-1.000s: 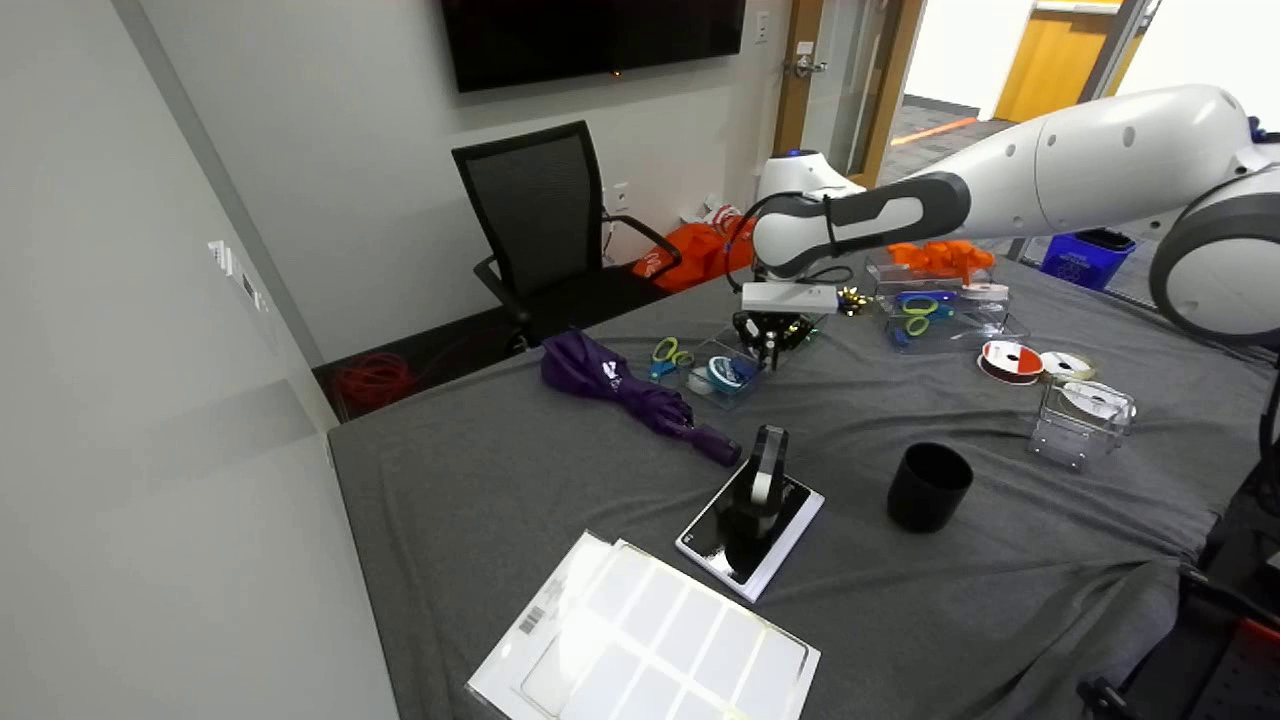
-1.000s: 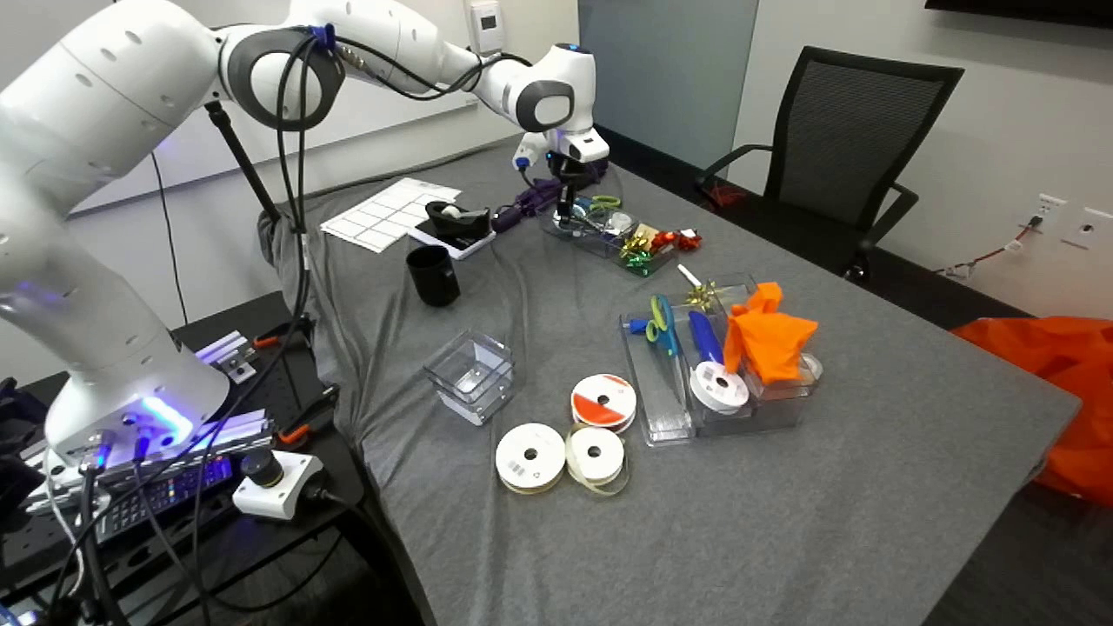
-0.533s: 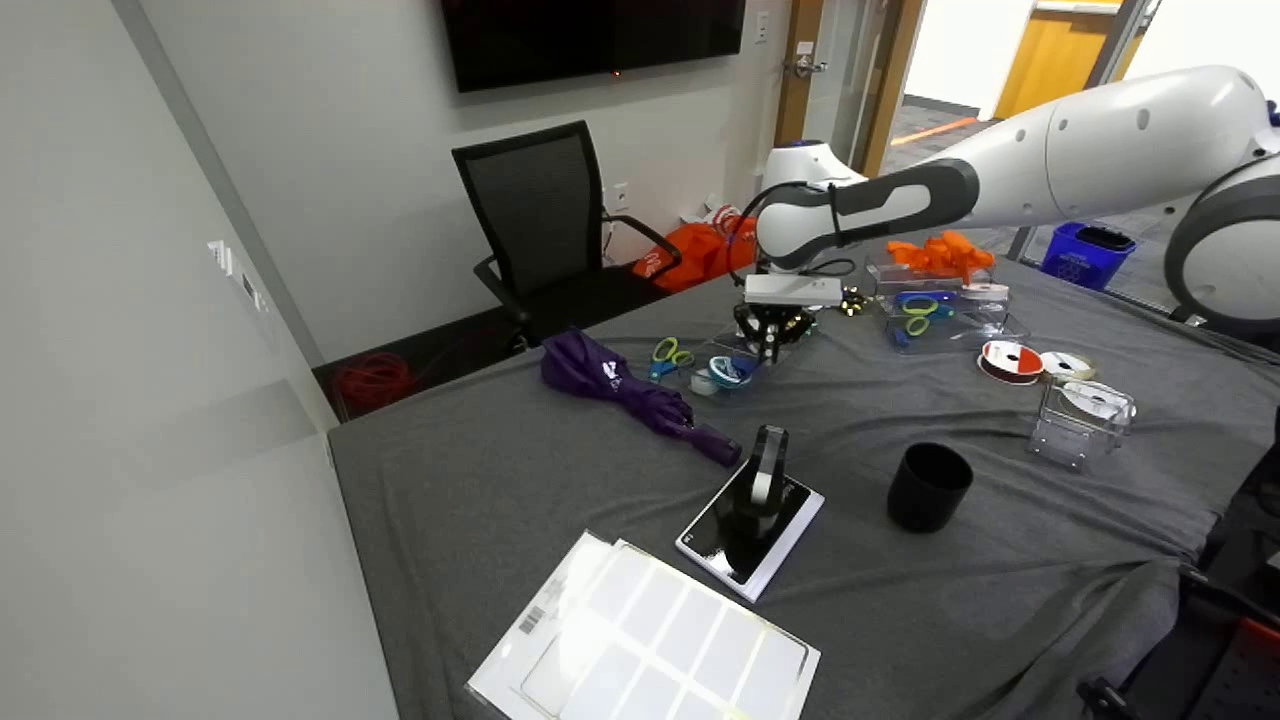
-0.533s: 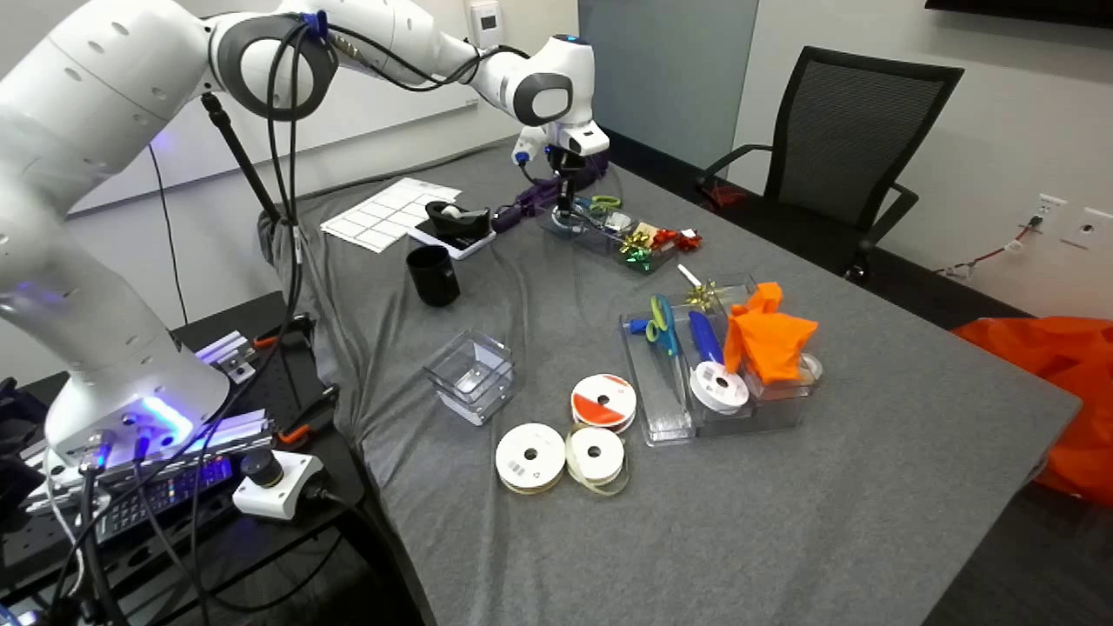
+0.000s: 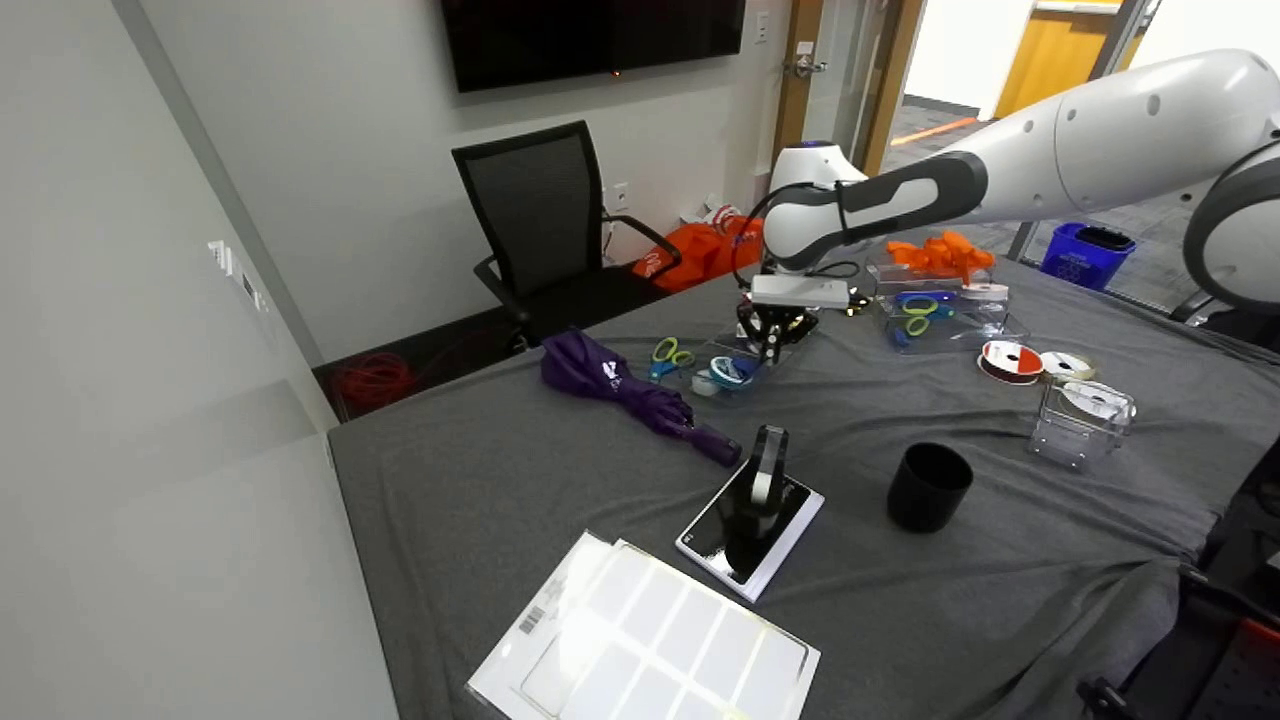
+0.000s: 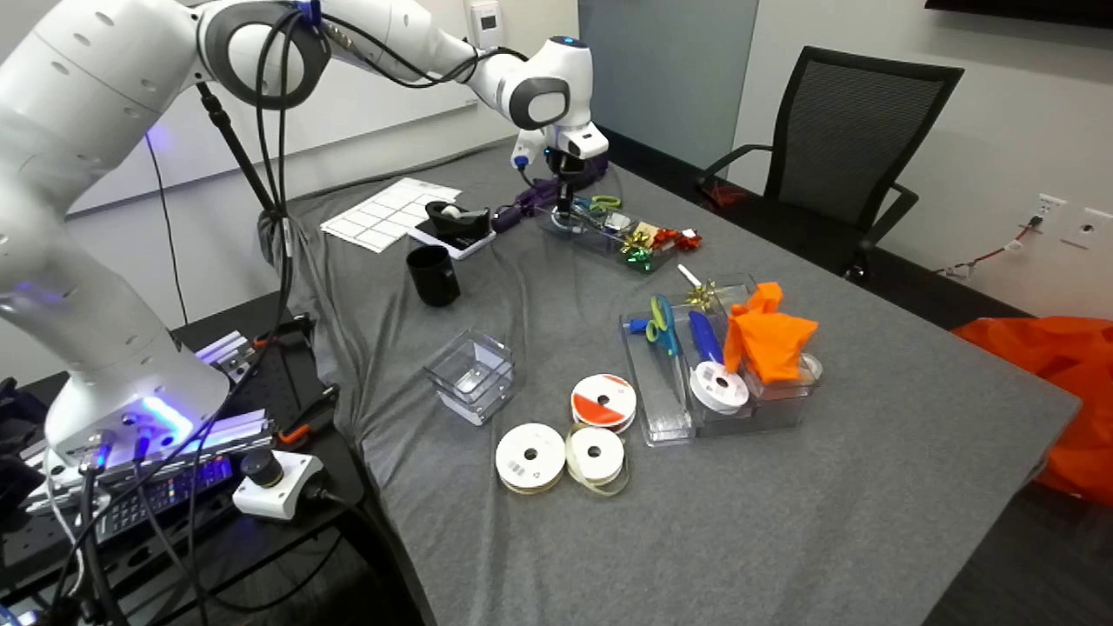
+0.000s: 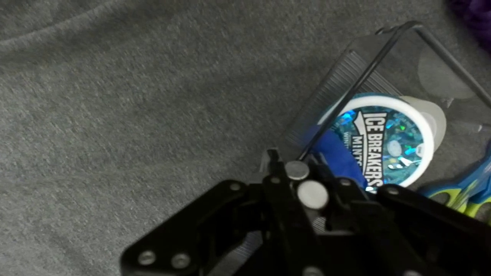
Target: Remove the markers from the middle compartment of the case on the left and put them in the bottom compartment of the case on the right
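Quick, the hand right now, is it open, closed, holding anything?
Hand: closed, holding what look like two markers, pale round ends showing in the wrist view.

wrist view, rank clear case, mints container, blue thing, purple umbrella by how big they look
1. Clear case
2. Mints container
3. Blue thing, purple umbrella: only parts show, too alike to rank
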You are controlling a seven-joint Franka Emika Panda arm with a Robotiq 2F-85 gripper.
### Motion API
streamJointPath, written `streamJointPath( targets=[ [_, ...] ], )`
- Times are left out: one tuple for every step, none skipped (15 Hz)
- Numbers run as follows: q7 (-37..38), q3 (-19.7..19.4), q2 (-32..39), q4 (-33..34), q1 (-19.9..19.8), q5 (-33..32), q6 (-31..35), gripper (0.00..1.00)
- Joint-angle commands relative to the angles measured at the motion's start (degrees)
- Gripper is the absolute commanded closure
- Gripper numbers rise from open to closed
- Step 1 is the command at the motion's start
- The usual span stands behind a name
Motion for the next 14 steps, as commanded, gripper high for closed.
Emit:
streamJointPath(
  targets=[
    [-2.3, 0.7, -3.5, -5.5, -0.7, 1.0, 1.4, 0.92],
    [-2.4, 0.7, -3.8, -5.9, -0.7, 1.1, 1.3, 0.95],
    [-2.5, 0.7, -4.1, -6.2, -0.7, 1.0, 1.4, 0.99],
    [-2.6, 0.7, -4.3, -6.4, -0.7, 1.0, 1.3, 0.96],
    [-2.6, 0.7, -4.5, -6.5, -0.7, 1.1, 1.2, 0.96],
    [-2.6, 0.7, -4.6, -6.7, -0.8, 1.1, 1.0, 0.96],
    [-2.6, 0.7, -4.8, -7.0, -0.8, 1.1, 0.9, 0.96],
    [-2.6, 0.7, -5.0, -7.3, -0.7, 1.1, 0.8, 0.96],
    [-2.6, 0.6, -5.4, -7.7, -0.7, 1.0, 0.3, 0.96],
    [-2.6, 0.5, -5.7, -7.9, -0.6, 0.8, -0.2, 0.96],
    [-2.8, 0.4, -6.2, -8.5, -0.5, 0.6, -1.0, 0.96],
    [-3.3, 0.5, -6.9, -9.2, -0.4, 0.5, -1.2, 0.96],
    [-3.8, 0.6, -7.8, -10.1, -0.3, 0.5, -1.6, 0.96],
    [-4.6, 0.7, -9.1, -11.5, -0.2, 0.5, -1.6, 0.96]
  ],
)
